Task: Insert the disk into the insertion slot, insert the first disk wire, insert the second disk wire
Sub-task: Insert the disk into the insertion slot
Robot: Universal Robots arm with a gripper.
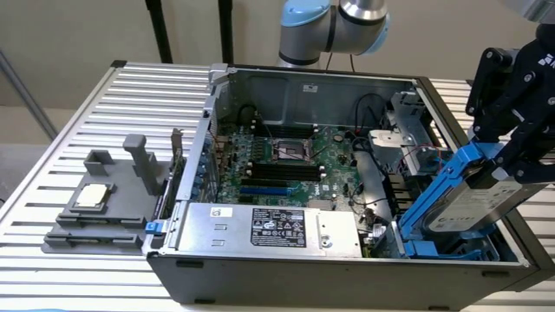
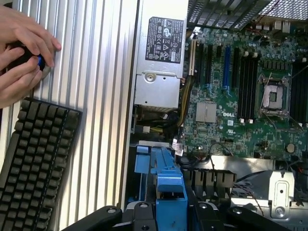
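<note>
My gripper (image 1: 513, 170) is shut on the disk (image 1: 475, 203), a silver-grey drive with a white label in a bright blue carrier. I hold it tilted, its lower end dipping into the open computer case (image 1: 347, 276) at the exterior view's right. Right under it sits the insertion slot (image 1: 431, 250), a drive cage with blue rails at the case's front right corner. In the wrist view the blue carrier edge (image 2: 171, 190) stands between my black fingers (image 2: 140, 211), and the slot's blue rails (image 2: 143, 162) lie just beyond. Red and black cables (image 1: 423, 153) run beside the cage; I cannot tell which are the disk wires.
A silver labelled power-supply box (image 1: 269, 227) fills the case's front, and the green motherboard (image 1: 286, 162) lies behind it. A grey fixture (image 1: 104, 214) stands on the slatted table at the exterior view's left. The wrist view catches a person's hands (image 2: 19, 53) and a black keyboard (image 2: 33, 163).
</note>
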